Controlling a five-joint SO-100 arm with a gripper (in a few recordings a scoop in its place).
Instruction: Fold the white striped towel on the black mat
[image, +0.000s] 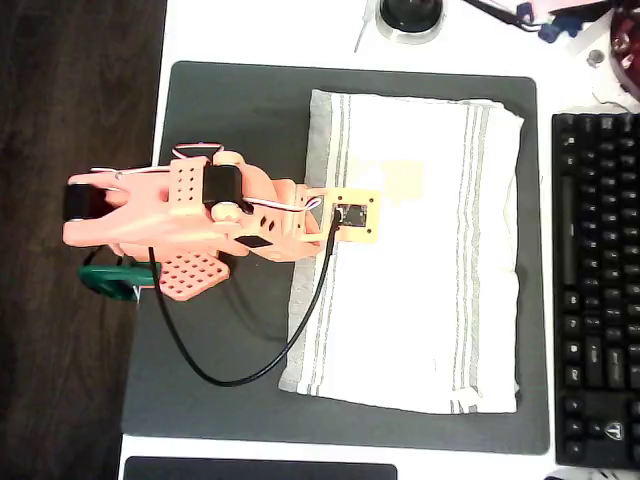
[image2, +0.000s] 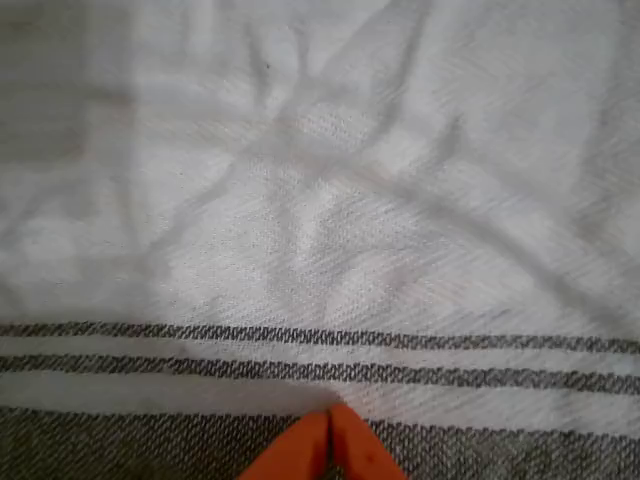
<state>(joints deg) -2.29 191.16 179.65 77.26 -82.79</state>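
Your black mat (image: 230, 110) covers most of the table in the overhead view, and the white striped towel (image: 420, 250) lies on its right half, spread nearly flat with a stripe group near its left edge and another near its right. The keyboard (image: 598, 290) sits just off the mat's right edge, apart from the towel.

The orange arm (image: 170, 215) reaches in from the left, its wrist over the towel's left stripe band, about midway along that edge. A black cable (image: 240, 375) loops from it across the mat.

In the wrist view the gripper (image2: 328, 450) shows two orange tips pressed together, closed, right at the grey band of the towel (image2: 330, 200). Whether any cloth is pinched between them you cannot tell from here; the tips look to meet over the fabric, not around a fold.

I'd judge you're at the start, lining up on the left edge for the first fold. Next, you likely need to part the tips, press down onto the edge, pinch the top layer and carry it toward the right stripes.
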